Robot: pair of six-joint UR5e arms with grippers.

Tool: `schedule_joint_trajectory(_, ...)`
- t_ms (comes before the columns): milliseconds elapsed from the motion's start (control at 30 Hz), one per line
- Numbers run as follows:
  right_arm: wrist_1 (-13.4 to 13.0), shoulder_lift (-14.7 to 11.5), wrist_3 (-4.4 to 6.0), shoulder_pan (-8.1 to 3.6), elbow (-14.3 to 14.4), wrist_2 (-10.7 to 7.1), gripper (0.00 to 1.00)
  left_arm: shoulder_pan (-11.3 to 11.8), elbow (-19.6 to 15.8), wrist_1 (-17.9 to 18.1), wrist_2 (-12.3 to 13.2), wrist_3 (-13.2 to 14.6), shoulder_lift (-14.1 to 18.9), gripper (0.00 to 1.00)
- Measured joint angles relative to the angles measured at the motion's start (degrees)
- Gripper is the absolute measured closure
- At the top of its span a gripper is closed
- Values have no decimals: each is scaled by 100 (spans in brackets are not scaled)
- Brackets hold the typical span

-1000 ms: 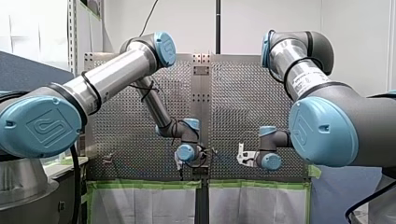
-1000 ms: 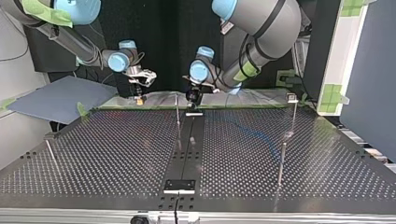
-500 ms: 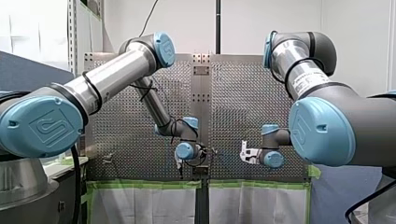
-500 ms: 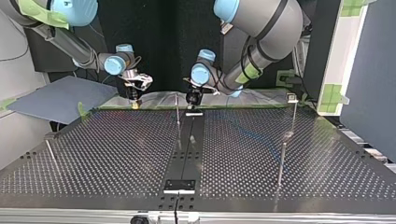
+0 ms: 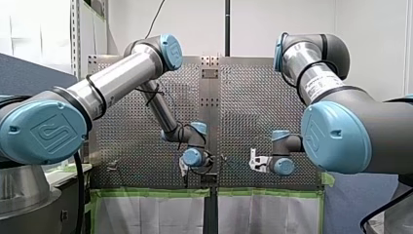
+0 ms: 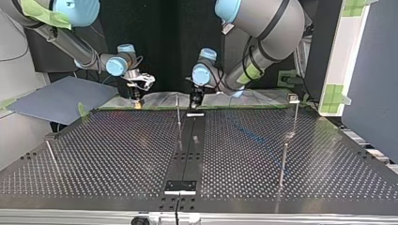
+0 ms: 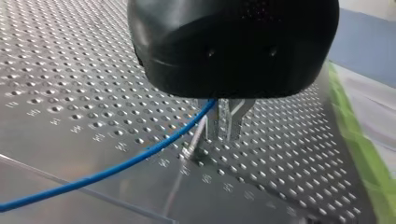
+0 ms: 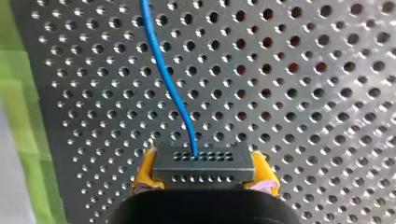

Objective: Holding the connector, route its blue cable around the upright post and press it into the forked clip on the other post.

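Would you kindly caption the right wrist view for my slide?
My right end effector grips a dark grey connector between yellow pads, its blue cable trailing over the perforated metal table.

The right claw (image 6: 137, 101), at the top view's left, is drifting a little further toward that view's left edge and sinking slightly toward the far rim of the table (image 6: 117, 154). The left claw (image 6: 195, 99) is turning about its own axis, showing a narrower profile than a second ago. It is also edging toward the top view's right, away from the thin upright post (image 6: 179, 112).
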Motion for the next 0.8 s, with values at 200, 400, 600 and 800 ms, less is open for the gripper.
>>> schedule_joint_trajectory(200,44,9,-45,38,0,-4,100,-26,-128,75,-153,266,-1,90)
schedule_joint_trajectory(400,49,19,-62,58,3,2,100,-34,-207,89,-168,384,-2,90)
schedule_joint_trajectory(600,145,39,-138,41,6,80,100,-45,-218,68,-170,446,-2,90)
schedule_joint_trajectory(800,204,70,-163,14,5,169,100,-70,-220,64,-177,451,-2,90)
